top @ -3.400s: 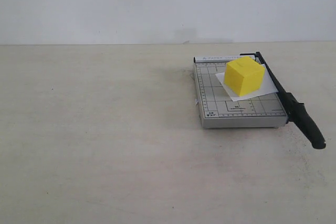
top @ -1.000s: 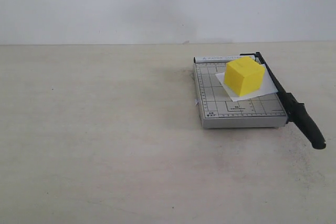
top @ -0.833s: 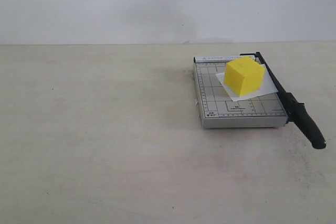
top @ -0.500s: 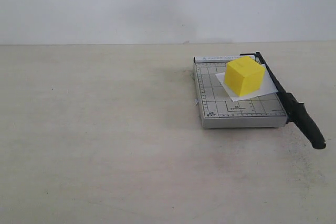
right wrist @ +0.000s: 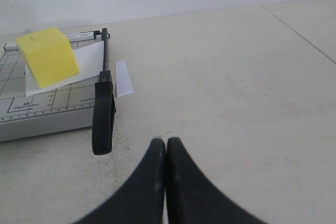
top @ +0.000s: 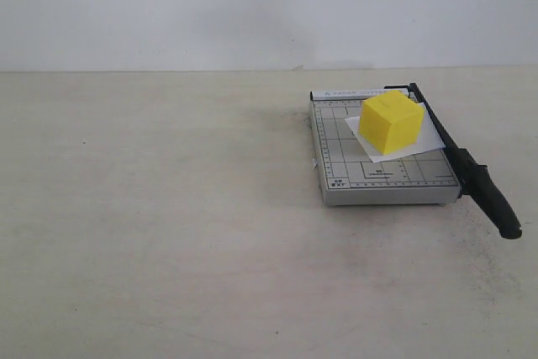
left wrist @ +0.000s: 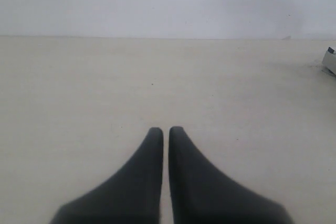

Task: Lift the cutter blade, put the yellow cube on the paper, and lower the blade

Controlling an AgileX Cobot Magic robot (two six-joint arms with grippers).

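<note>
The yellow cube (top: 390, 123) (right wrist: 48, 56) rests on the white paper (top: 424, 140) (right wrist: 86, 61), which lies on the grey gridded trimmer board (top: 382, 174) (right wrist: 37, 106). The cutter blade (top: 466, 166) (right wrist: 103, 108) lies lowered along the board's right edge, its thick handle past the front corner. Neither arm shows in the exterior view. In the left wrist view my left gripper (left wrist: 165, 129) is shut and empty above bare table, far from the board. My right gripper (right wrist: 166, 141) is shut and empty too, close to the handle's end but apart from it.
A narrow white paper strip (right wrist: 124, 78) lies on the table just beyond the blade. A corner of the trimmer board (left wrist: 331, 60) peeks in at the edge of the left wrist view. The beige table (top: 168, 208) runs back to a white wall.
</note>
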